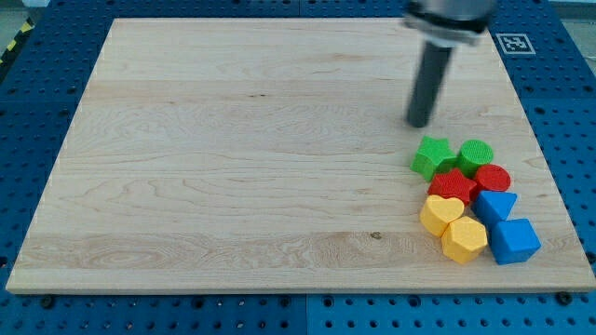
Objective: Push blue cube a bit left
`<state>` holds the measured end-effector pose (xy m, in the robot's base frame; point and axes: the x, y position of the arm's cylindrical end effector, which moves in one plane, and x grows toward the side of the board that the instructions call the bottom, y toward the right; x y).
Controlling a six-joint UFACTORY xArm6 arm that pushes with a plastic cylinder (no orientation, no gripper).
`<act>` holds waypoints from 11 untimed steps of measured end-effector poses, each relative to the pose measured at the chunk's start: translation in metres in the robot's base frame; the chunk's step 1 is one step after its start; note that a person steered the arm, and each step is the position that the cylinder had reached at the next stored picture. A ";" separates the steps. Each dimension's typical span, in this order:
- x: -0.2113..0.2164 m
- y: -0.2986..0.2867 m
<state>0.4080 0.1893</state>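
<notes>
The blue cube point(513, 240) lies near the board's lower right corner, at the bottom of a tight cluster of blocks. A blue triangular block point(495, 204) touches it from above. A yellow hexagon-like block point(463, 239) sits just to its left. My tip point(419, 124) is above the cluster, just above and left of the green star block point(433, 156), far from the blue cube.
The cluster also holds a green cylinder point(475, 154), a red star-like block point(453, 185), a red cylinder point(493, 178) and a yellow heart point(440, 213). The wooden board point(233, 158) lies on a blue perforated table, with its right edge close to the blue cube.
</notes>
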 end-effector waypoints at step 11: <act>0.185 0.024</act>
